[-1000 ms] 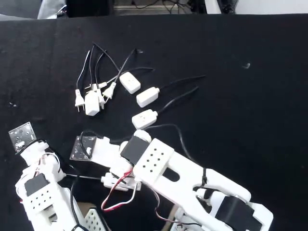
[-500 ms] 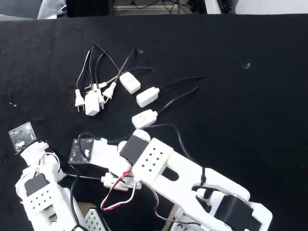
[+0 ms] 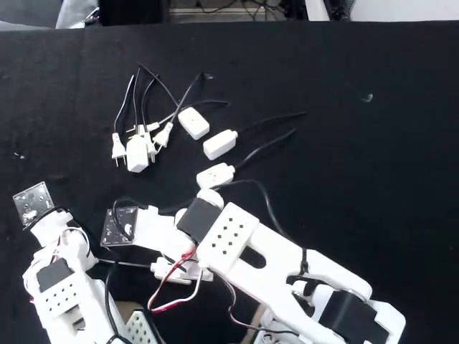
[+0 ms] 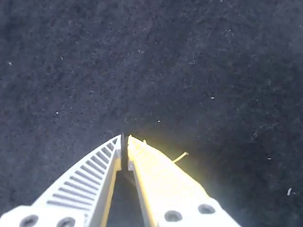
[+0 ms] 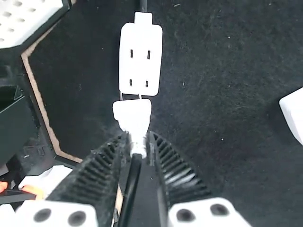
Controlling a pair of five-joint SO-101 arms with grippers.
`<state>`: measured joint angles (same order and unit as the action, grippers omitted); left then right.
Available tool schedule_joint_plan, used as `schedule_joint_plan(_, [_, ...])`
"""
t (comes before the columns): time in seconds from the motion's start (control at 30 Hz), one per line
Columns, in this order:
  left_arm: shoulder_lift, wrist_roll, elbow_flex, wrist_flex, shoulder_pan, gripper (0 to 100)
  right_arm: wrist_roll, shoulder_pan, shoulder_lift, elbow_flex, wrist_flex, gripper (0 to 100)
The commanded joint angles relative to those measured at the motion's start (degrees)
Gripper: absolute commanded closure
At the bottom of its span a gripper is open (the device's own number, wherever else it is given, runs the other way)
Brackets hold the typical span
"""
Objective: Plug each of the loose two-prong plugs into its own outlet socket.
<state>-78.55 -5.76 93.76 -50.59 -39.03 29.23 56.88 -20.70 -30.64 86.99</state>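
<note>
At the lower left of the high view the left arm [image 3: 54, 287] sits folded close over its base; its left gripper [image 4: 124, 142] points down at bare black cloth [image 4: 213, 61], fingers closed tip to tip with nothing between them; the right arm [image 3: 244, 251] stretches from the lower right corner up and leftward across the bottom centre, bent at the elbow; the right gripper [image 5: 137, 142] is clamped on the neck of a two-prong plug [image 5: 132, 113], the cord running back between its fingers; the plug lies flat, both prongs aimed at the near end of a white double outlet [image 5: 140, 52] with four slots in two pairs; the prong tips reach its edge, outside the slots, and whether they touch I cannot tell. Just above the right arm lies the nearest socket [image 3: 215, 175]; a second socket [image 3: 220, 143] and a third socket [image 3: 193, 122] follow toward the upper centre, three in all, each trailing a black cord; left of them, in the upper left, a larger white block [image 3: 136, 154] sits among tangled cords with one loose plug [image 3: 116, 148] on its left and another plug [image 3: 163, 135] on its right; any further plugs there I cannot count.
</note>
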Motion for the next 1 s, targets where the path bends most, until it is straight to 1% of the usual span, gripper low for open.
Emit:
schedule_joint_plan(0.0, [-0.4,0.4,-1.1,0.8,-0.7,97,0.5,0.5,1.0,2.7,-0.7,98.8])
schedule_joint_plan(0.17, [-0.4,0.4,-1.1,0.8,-0.7,97,2.0,0.5,5.2,3.2,-0.9,98.8])
schedule_joint_plan(0.8, [-0.4,0.4,-1.1,0.8,-0.7,97,2.2,0.5,5.8,4.9,-1.7,98.8])
schedule_joint_plan(0.97, [-0.4,0.4,-1.1,0.8,-0.7,97,4.7,0.4,5.8,4.6,-2.2,98.8])
